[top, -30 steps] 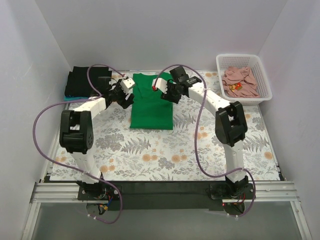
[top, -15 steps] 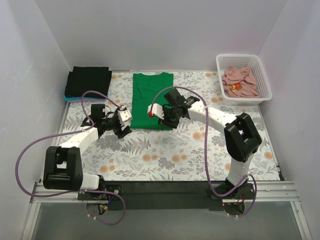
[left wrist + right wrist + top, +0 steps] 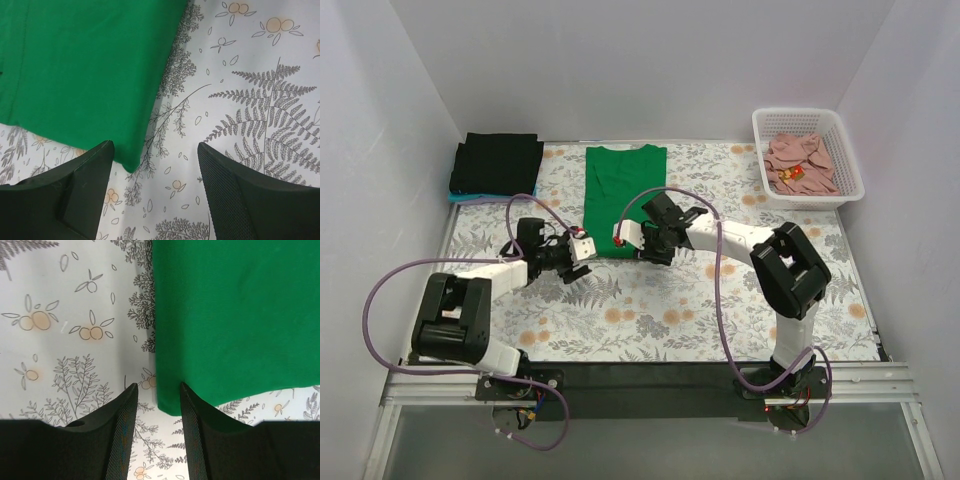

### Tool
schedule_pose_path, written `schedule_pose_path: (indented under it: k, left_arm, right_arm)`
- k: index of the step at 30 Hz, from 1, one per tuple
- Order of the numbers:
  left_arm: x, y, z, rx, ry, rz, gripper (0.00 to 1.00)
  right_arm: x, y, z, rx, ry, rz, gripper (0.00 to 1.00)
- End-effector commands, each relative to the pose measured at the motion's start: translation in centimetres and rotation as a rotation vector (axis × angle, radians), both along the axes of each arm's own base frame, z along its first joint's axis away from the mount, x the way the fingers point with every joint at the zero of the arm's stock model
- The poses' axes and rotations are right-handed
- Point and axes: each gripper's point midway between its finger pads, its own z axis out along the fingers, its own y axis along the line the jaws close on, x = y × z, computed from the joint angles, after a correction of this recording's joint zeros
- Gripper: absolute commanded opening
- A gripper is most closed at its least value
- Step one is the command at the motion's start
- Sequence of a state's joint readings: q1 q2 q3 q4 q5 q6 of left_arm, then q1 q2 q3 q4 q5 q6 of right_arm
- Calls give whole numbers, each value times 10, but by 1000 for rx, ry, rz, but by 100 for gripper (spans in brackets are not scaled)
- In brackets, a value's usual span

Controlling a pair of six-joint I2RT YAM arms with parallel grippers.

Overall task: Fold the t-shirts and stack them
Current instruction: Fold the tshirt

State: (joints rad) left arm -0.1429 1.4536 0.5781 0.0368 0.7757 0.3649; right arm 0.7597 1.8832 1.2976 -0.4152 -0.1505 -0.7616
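Top external view shows both arms drawn back from the collar end of the green shirt (image 3: 625, 195) to its near hem within the last second. The left gripper (image 3: 582, 257) stands wide open over the hem's left corner; the right gripper (image 3: 642, 248), narrower but open too, straddles the right corner. Neither pinches cloth yet. That suggests a crosswise fold is next. The shirt lies mid-table as a long, smooth matte cotton strip with crisp edges on the fern-printed cloth (image 3: 720, 300). A folded black shirt (image 3: 500, 162) sits far left; a crumpled pink shirt (image 3: 800, 160) fills the lattice basket (image 3: 848, 160).
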Motion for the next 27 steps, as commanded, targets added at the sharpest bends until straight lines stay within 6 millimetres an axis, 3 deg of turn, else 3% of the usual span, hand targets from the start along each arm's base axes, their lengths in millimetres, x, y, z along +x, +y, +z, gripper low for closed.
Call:
schedule_pose_path:
  k: [1,7,10,13,14,15,18,20,21,22,24,25,26,27]
  left_arm:
    - [16,-4,1,27,-66,-26,66]
    - [22,-4,-15,60,-45,-17,58]
    - [16,-3,-21,84,-46,-24,45]
    - [12,-4,-21,86,-36,-18,28]
    - [11,-6,-20,84,-32,-15,22]
    - [10,-6,-18,78,-16,-5,7]
    - [10,-11,2,52,0,7,0]
    - [6,-14,30,21,15,10,0]
    - [-10,-12,31,26,92,3,0]
    - [-11,-18,61,-5,51,-29,0]
    - [-38,-18,72,-15,128,-63,0]
    - [-48,-22,92,-45,105,-92,0]
    - [-59,-23,98,-54,121,-111,0]
    - [-82,-19,93,-44,205,-130,0]
  right_arm:
    - [7,4,-12,-8,-11,-16,46]
    - [2,-3,-31,-46,7,-22,40]
    - [2,-10,-38,-66,-1,-38,29]
    - [4,-10,-32,-59,-12,-53,13]
    - [5,-8,-28,-49,-18,-57,2]
    - [6,-8,-25,-48,-21,-58,1]
    - [9,-5,-4,-29,-36,-66,1]
    - [1,-4,20,-17,-5,-55,1]
    - [-7,-2,28,2,25,-43,1]
    - [-20,-8,41,-1,64,-34,1]
    - [-34,-10,58,27,103,-21,1]
    - [-47,-11,72,63,122,-1,1]
    - [-56,-17,76,65,140,6,1]
    - [-68,-23,74,58,167,20,1]
